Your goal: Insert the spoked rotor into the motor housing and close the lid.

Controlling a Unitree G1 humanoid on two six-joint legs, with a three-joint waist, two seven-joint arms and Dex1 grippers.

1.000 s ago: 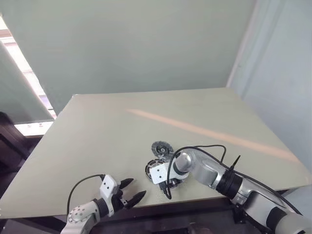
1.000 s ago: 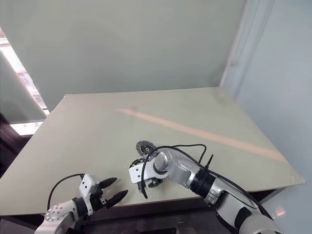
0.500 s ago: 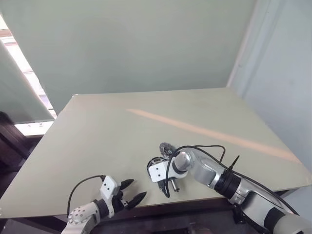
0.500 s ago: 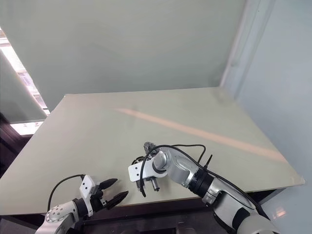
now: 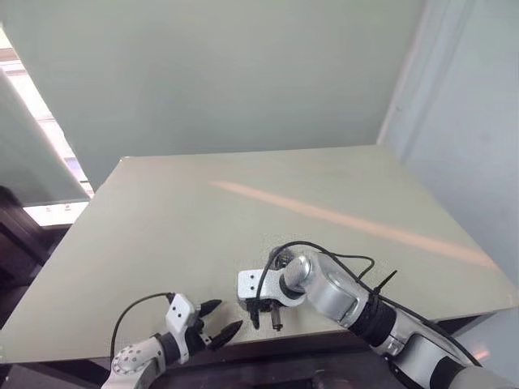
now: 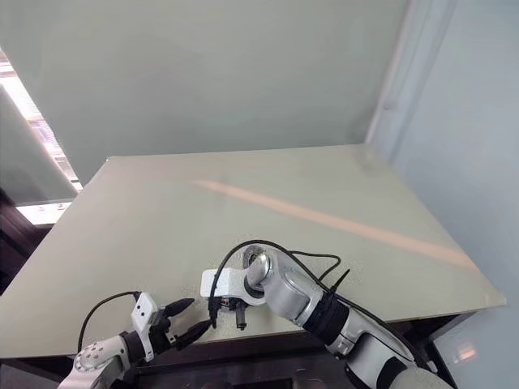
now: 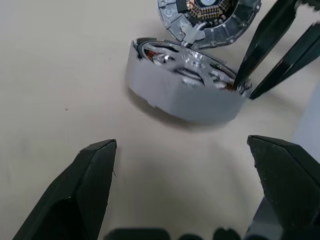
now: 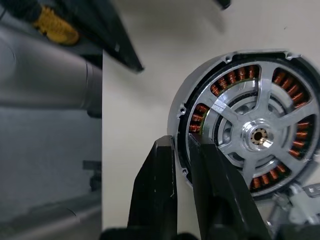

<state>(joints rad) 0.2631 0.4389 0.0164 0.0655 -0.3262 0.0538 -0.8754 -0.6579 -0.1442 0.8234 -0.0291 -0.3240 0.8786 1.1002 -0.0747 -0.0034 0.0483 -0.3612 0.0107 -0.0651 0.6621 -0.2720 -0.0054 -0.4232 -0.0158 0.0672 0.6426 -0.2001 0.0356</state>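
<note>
Right end effector (image 8: 182, 165) clamps the motor housing (image 8: 248, 135) rim; left end effector (image 7: 192, 165) gapes apart.

free: broad bare bench (image 5: 243, 203) beyond the parts | blocked: motor housing (image 7: 185, 92) and second round part (image 7: 210, 15) just behind it, near front edge | right hand (image 8: 182, 165) clamps housing rim

A bare lab or test room: plain pale-green table (image 5: 162, 235), blank wall (image 5: 227, 73), window strip (image 5: 32, 105) beside it
</note>
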